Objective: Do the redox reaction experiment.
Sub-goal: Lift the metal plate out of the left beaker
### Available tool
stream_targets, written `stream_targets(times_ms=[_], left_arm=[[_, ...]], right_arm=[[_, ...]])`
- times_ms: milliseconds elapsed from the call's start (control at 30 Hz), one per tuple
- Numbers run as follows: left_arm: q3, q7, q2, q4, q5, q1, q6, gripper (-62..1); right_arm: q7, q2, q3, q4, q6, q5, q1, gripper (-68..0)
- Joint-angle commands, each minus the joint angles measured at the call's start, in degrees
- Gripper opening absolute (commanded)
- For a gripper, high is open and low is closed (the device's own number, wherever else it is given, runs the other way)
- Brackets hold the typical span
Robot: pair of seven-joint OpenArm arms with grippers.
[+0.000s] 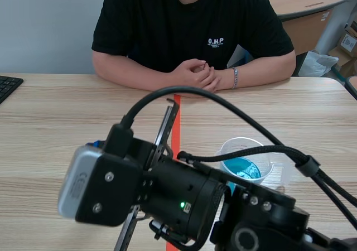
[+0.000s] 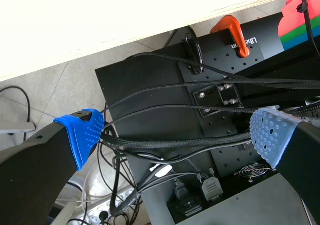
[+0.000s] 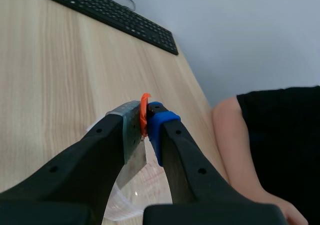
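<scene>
In the right wrist view my right gripper [image 3: 145,127] is shut on a small orange piece [image 3: 145,104] that sticks out above the fingertips. The fingers also hold a clear plastic cup [image 3: 131,197] by its edge. The scene view shows another cup [image 1: 244,163] holding blue liquid, just right of the orange tape line, partly hidden by the right arm's wrist [image 1: 167,198], which also hides the fingers. My left gripper [image 2: 175,135] is open and holds nothing. It hangs off the table's near edge, over the robot's black base [image 2: 150,85] and cables.
A person [image 1: 192,28] sits across the table, hands [image 1: 198,74] folded on its far edge. A black keyboard [image 1: 8,85] [image 3: 112,20] lies at the far left. An orange clamp [image 2: 234,32] grips the base below the table edge.
</scene>
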State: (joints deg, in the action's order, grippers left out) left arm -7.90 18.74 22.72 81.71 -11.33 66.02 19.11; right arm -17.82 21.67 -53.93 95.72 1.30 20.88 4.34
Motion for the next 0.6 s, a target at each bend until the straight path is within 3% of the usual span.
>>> stream_targets(times_ms=[0,267,567], left_arm=[[-0.3,1.0,-0.3,0.3,0.1,0.5,0.1,1.4],[-0.3,1.0,-0.3,0.3,0.1,0.5,0.1,1.4],[-0.3,1.0,-0.2,0.3,0.1,0.5,0.1,1.4]], right_arm=[[0.2,0.7,1.6,2.7,-0.4,-2.5,-0.8,-66.0],[4.8,2.1,5.8,8.8,3.3,-10.5,-0.8,-66.0],[10.8,3.0,8.5,13.9,4.8,-17.4,-0.8,-66.0]])
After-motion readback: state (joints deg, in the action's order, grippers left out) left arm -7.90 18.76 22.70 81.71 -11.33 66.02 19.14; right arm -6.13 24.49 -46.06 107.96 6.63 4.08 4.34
